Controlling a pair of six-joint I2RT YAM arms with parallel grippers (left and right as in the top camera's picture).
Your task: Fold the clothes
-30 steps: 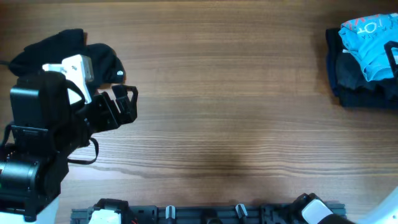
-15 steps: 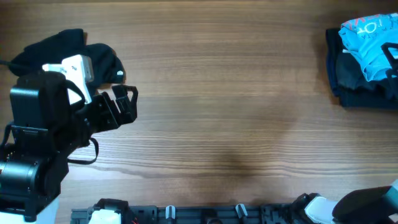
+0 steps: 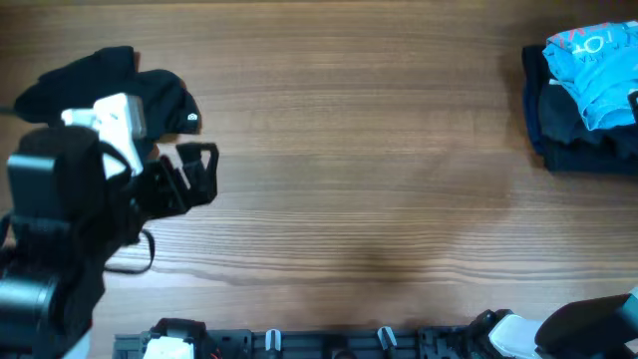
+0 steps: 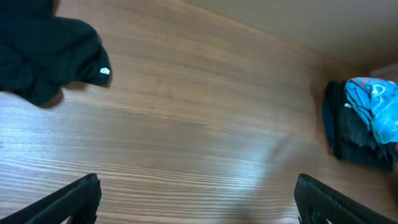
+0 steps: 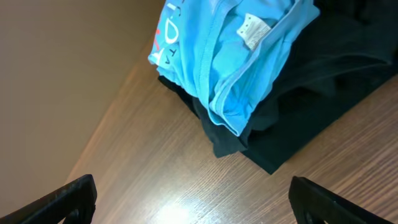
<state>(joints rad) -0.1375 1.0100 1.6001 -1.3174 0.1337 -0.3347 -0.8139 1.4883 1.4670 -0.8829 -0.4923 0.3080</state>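
A crumpled black garment lies at the far left of the wooden table; it also shows at the top left of the left wrist view, with a small white tag. My left gripper is open and empty just right of and below it, above bare wood. A stack of folded dark clothes with a light blue garment on top sits at the far right. My right gripper is open and empty, looking at that stack and the blue garment.
The wooden table stretches between the two piles. My right arm shows only at the bottom right corner of the overhead view. A black rail with clips runs along the front edge.
My left arm has shifted slightly left and down, gripper still open. My right arm has come into the bottom right corner. The clothes have not moved.
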